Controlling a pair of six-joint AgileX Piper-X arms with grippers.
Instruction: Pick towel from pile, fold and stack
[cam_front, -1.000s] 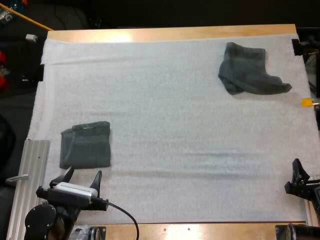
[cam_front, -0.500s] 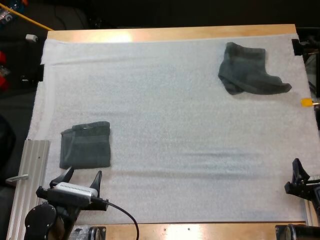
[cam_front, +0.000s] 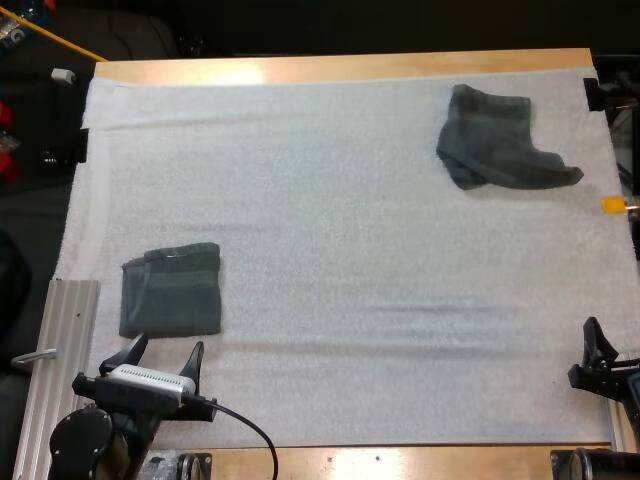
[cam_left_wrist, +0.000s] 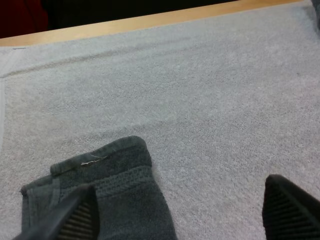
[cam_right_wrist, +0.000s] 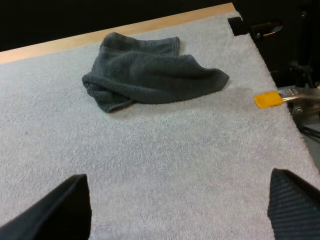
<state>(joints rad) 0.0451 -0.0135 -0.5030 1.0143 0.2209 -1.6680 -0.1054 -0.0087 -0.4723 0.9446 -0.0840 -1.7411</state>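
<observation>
A folded dark grey-green towel (cam_front: 172, 291) lies flat at the mat's near left. My left gripper (cam_front: 163, 357) hovers just in front of its near edge, open, with nothing between the fingers; in the left wrist view the folded towel (cam_left_wrist: 100, 200) lies by one fingertip (cam_left_wrist: 75, 220). A crumpled towel (cam_front: 497, 140) of the same colour sits at the far right of the mat. My right gripper (cam_front: 597, 345) hovers at the near right edge, open; its wrist view looks across bare mat to the crumpled towel (cam_right_wrist: 150, 72).
A ribbed metal rail (cam_front: 60, 370) runs along the mat's near left side, beside the left arm. The white mat (cam_front: 350, 250) stretches wide between the two towels. The wooden table edge (cam_front: 340, 65) borders the far side.
</observation>
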